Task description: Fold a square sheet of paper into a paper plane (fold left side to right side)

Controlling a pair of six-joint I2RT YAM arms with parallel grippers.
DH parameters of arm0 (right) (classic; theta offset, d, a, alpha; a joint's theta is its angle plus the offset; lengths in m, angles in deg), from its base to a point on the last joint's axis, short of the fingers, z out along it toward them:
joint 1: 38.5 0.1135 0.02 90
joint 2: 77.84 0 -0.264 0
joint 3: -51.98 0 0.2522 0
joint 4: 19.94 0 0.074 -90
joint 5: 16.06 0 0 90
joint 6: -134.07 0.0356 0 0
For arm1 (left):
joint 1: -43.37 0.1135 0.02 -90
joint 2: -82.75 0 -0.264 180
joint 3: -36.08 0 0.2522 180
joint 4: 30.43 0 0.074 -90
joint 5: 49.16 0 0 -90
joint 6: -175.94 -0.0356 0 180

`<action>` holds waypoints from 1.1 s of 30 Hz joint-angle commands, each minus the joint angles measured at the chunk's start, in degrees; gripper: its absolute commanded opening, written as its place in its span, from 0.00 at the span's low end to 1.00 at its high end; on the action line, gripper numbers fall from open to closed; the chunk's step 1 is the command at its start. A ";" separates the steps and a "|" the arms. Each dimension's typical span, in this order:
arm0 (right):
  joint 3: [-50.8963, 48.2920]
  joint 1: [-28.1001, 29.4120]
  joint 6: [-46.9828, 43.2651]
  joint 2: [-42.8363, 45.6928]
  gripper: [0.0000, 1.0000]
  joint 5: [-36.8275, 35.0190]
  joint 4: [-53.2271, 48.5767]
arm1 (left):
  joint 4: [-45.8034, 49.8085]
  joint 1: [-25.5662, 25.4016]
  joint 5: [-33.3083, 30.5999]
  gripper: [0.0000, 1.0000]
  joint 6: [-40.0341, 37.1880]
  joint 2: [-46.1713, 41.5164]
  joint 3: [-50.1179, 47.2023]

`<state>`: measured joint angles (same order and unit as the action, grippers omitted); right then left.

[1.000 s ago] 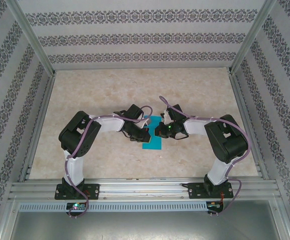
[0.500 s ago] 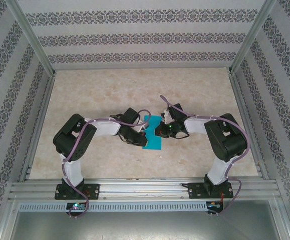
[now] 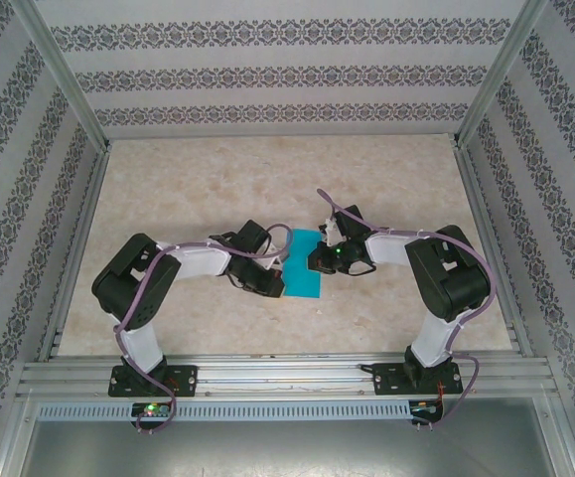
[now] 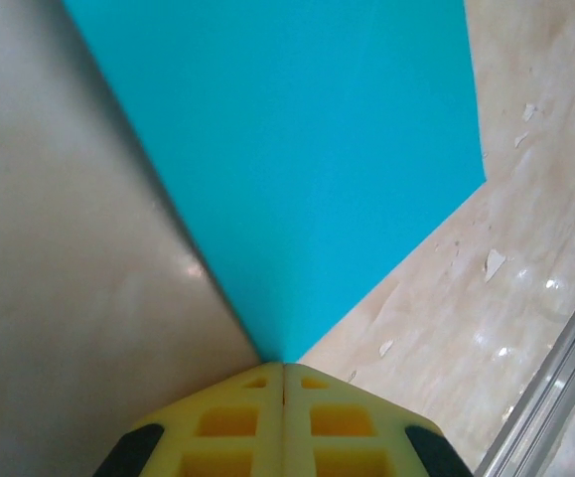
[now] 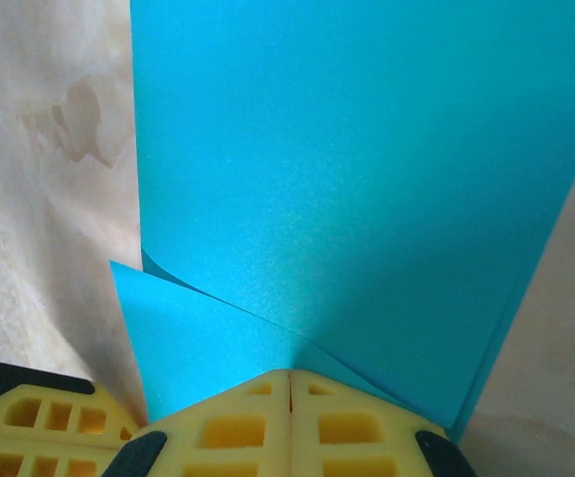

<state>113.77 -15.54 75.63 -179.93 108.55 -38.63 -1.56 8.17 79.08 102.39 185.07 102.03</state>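
The square sheet of paper (image 3: 305,270) is turquoise and lies at the table's middle between both arms. My left gripper (image 3: 276,286) is shut, its yellow tips (image 4: 284,368) meeting the sheet's near-left corner (image 4: 307,149); a shadow runs along the left edge there. My right gripper (image 3: 317,260) is shut at the sheet's right side. In the right wrist view its tips (image 5: 289,374) rest on the paper (image 5: 366,179), where two layers overlap and a small flap sticks out to the left. Nothing shows between either pair of fingers.
The marbled beige table (image 3: 208,189) stretches open behind and to both sides of the paper. Aluminium frame rails (image 3: 277,370) border the near edge and patterned walls enclose the space. A metal rail (image 4: 555,397) shows at the lower right of the left wrist view.
The left arm has drawn back toward the lower left, its gripper sliding off the sheet to the near-left corner, so more of the paper shows. The right arm stayed put.
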 commanded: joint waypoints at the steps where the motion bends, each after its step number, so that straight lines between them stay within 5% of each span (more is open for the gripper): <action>1: 0.39 -1.25 0.04 0.86 0.03 -2.08 -2.72 | 2.52 -0.40 -1.52 0.09 -0.71 -3.48 -1.36; 8: -1.55 -2.15 0.88 10.00 0.44 -5.37 -0.25 | -5.86 2.07 -2.61 0.25 4.81 -7.00 -2.11; 15: -10.39 -5.48 3.65 18.00 0.69 -5.62 7.98 | -8.82 3.11 -3.66 0.46 5.91 -2.16 2.85; 23: -15.69 -6.76 3.98 21.84 0.75 -3.41 10.00 | -9.75 3.54 -5.24 0.47 6.20 3.22 7.12; 33: -18.13 -7.23 2.72 22.72 0.69 0.71 11.52 | -14.52 3.61 -2.28 0.15 6.97 3.73 6.84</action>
<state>96.73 -22.30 79.28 -157.87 106.45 -29.52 -12.90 10.88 75.69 109.19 189.01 108.37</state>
